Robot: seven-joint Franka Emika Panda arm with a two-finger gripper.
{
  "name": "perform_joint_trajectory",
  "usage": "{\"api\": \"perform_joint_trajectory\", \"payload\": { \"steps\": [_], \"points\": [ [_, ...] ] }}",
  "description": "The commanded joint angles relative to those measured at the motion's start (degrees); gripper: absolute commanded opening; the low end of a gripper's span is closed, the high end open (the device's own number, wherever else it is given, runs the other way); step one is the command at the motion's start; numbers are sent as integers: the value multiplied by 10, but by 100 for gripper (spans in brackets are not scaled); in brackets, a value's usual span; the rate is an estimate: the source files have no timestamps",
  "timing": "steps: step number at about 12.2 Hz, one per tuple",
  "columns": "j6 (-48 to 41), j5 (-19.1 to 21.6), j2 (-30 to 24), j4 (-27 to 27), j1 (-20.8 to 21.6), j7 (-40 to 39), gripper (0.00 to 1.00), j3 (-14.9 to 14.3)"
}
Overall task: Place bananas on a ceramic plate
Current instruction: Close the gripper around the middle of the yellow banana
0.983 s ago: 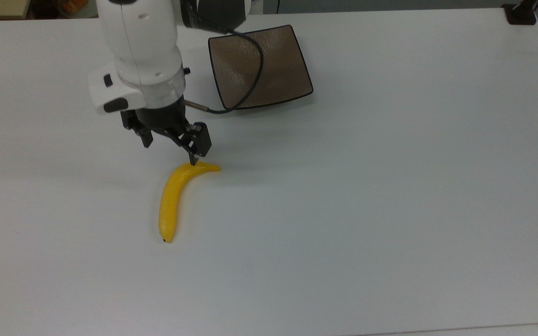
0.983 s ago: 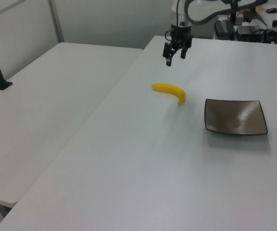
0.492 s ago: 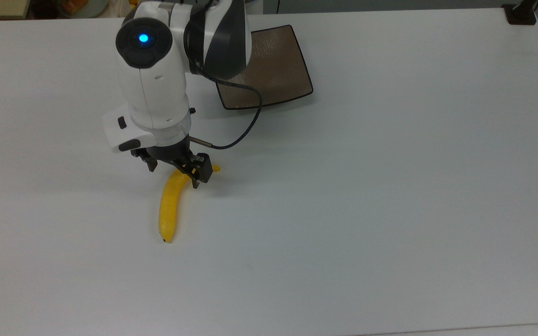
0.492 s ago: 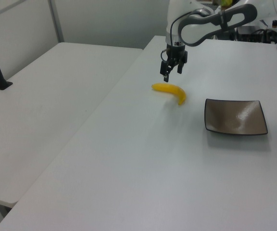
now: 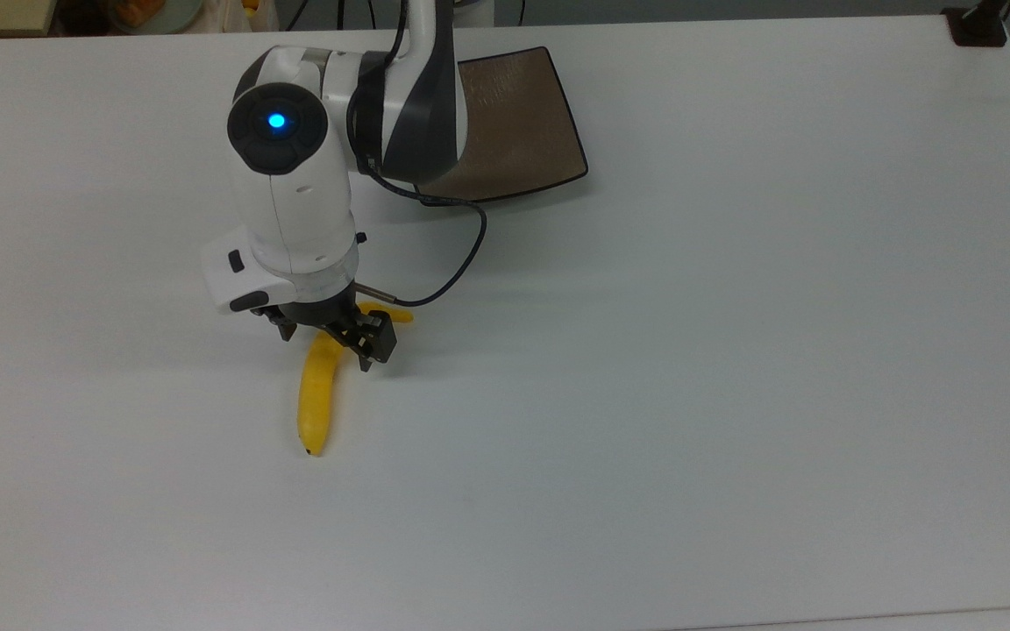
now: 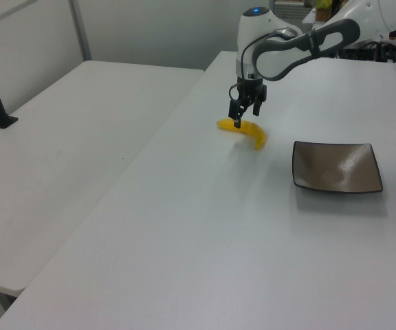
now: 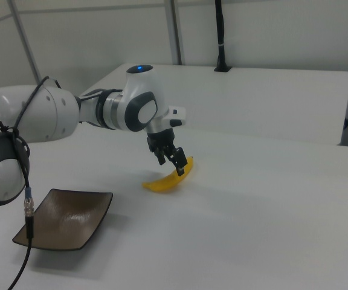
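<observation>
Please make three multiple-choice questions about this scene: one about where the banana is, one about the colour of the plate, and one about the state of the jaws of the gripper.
1. Where does the banana lie?
A. on the plate
B. on the white table, apart from the plate
C. lifted in the air

2. What colour is the plate?
A. brown-grey
B. bright blue
C. red

3. How do the jaws of the gripper stand?
A. shut with nothing between them
B. shut on the plate
C. open, one on each side of the banana

Answers:
1. B: the banana rests on the table, and the plate sits separately.
2. A: its glossy surface looks brown-grey in the left view.
3. C: the top view shows the banana between the spread jaws.
</observation>
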Motion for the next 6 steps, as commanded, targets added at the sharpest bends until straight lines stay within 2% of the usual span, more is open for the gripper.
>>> {"api": "perform_joint_trajectory", "payload": {
  "steps": [1,2,4,5,6],
  "points": [
    [32,-26,0,-24,2,10,89,-1],
    [32,-30,0,-24,2,10,88,-1],
    [32,-33,1,-25,2,10,73,-1],
    [32,-33,1,-29,2,9,61,-1],
    [33,-32,1,-30,2,9,43,-1]
  ]
}}
